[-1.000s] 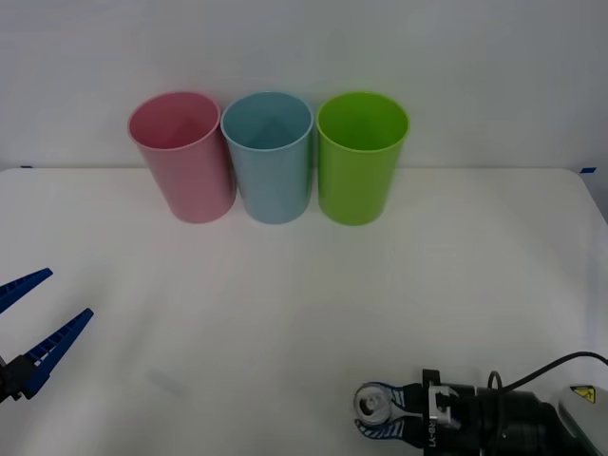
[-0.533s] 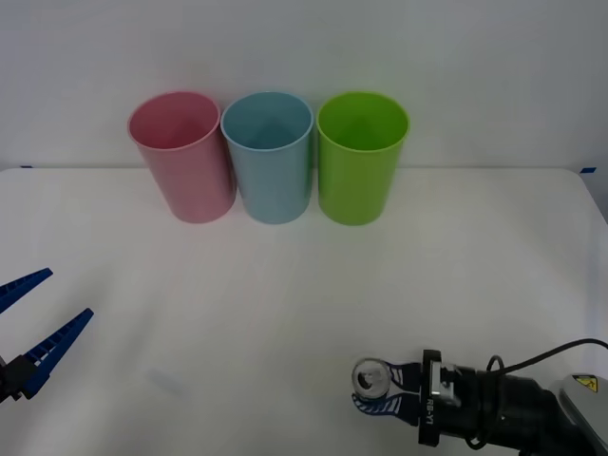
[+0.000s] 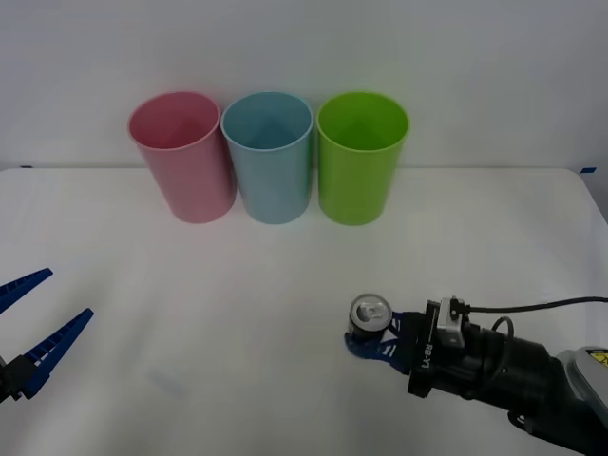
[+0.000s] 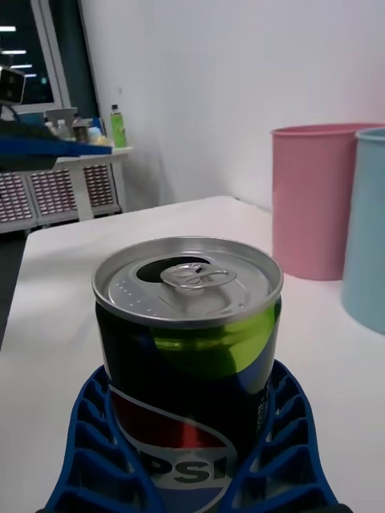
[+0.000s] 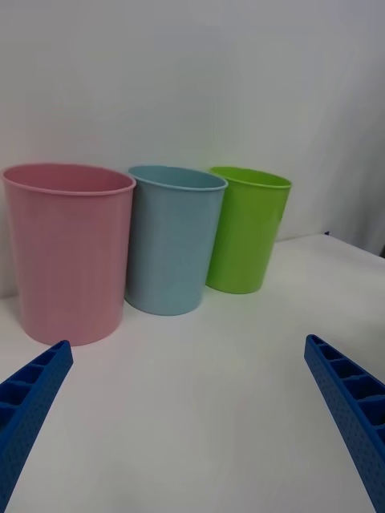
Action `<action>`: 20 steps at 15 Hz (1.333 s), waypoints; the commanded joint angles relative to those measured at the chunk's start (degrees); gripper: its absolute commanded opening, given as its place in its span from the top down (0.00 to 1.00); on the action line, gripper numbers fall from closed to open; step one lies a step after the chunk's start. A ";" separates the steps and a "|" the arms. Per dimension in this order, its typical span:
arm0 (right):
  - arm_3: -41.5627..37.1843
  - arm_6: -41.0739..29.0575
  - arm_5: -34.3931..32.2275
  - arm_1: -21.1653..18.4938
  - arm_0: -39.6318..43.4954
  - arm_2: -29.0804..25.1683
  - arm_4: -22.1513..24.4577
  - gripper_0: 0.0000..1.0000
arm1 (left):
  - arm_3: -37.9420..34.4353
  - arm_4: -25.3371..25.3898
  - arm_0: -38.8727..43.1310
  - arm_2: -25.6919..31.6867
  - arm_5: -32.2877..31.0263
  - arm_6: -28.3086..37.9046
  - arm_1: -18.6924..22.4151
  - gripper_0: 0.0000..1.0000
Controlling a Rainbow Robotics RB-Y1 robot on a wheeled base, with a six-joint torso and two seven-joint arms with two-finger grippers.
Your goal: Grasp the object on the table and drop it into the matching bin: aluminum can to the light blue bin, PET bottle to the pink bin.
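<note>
A small dark aluminum can (image 3: 370, 321) (image 4: 189, 361) with a silver lid and pull tab stands upright between the blue fingers of my right gripper (image 3: 370, 340) (image 4: 192, 449), which is shut on it, at the front right of the white table (image 3: 304, 285), clear of the tabletop as far as the shadow shows. The pink bin (image 3: 181, 156) (image 5: 67, 248) (image 4: 317, 199) and the light blue bin (image 3: 269, 156) (image 5: 172, 238) (image 4: 366, 224) stand side by side at the table's back. My left gripper (image 3: 27, 328) (image 5: 192, 417) waits open at the front left.
A lime green bin (image 3: 360, 156) (image 5: 245, 228) stands right of the light blue one. A black cable (image 3: 532, 306) trails from the right wrist. A white wall rises behind the bins. In the right wrist view, a room with shelving (image 4: 56, 160) lies beyond the table's edge.
My right gripper has carried the can up and away from the front edge, toward the bins. The left arm has stayed still.
</note>
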 commanded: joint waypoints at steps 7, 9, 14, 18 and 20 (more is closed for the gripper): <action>-13.73 -17.82 16.43 -0.09 -2.96 -0.01 -0.40 1.00 | 0.00 0.00 0.00 0.00 0.00 0.00 0.00 0.00; -13.73 -19.14 19.95 -0.09 -4.90 0.78 -0.40 1.00 | 0.00 0.00 0.00 0.00 0.00 0.00 0.00 0.00; -13.65 -20.72 33.49 -0.09 -11.14 5.53 1.19 1.00 | 0.00 0.00 0.00 0.00 0.00 0.00 0.00 0.00; -11.01 -22.22 42.27 0.00 -18.26 9.74 1.89 1.00 | 0.00 0.00 0.00 0.00 0.00 0.00 0.00 0.00; -7.76 -22.48 42.36 1.32 -21.60 9.83 2.06 1.00 | 0.00 0.00 0.00 0.00 0.00 0.00 0.00 0.00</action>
